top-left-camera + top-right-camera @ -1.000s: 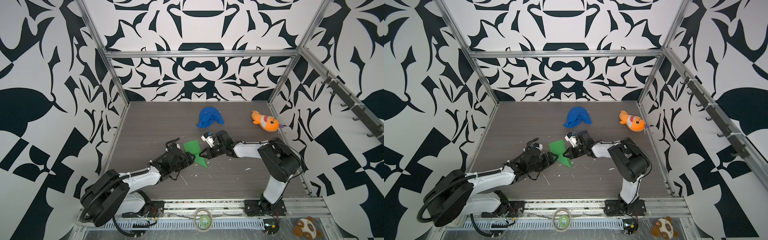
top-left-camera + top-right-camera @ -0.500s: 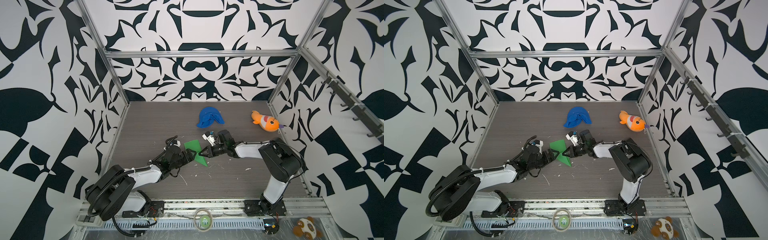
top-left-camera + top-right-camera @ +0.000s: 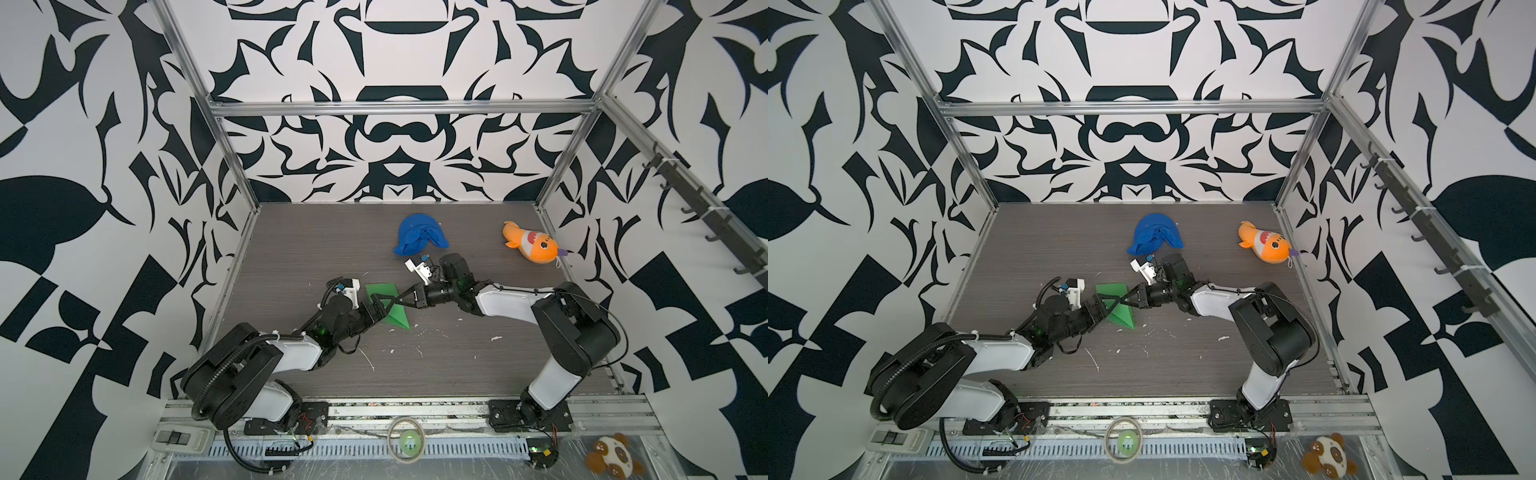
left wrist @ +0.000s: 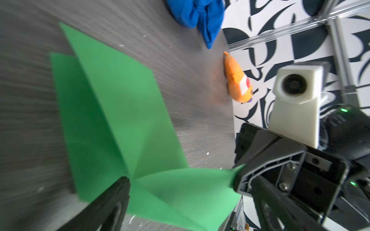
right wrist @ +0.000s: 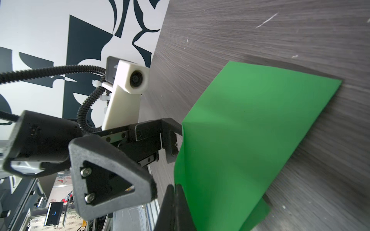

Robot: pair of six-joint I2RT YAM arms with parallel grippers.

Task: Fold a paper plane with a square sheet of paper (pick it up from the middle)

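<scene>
Paper: part-folded, one flap raised off counter.
Right end effector: pinching paper's edge, apparently to steady it.
Left end effector: spread astride paper, ready to grip.

**A:** Entry one, left arm?

**B:** It is lying low over the bench. The upper link is folding back near its base and the forearm is reaching toward the middle. The left jaws are standing wide apart.

**A:** Entry two, right arm?

**B:** It is rising from its base and bending sharply at the elbow, with the forearm stretching low across toward the left arm. The right jaws are pressing together, pinching a corner of the green paper.

**A:** Relation of the two?

**B:** The two wrists are pointing at each other, tips close together. Contact between them is not showing.
</scene>
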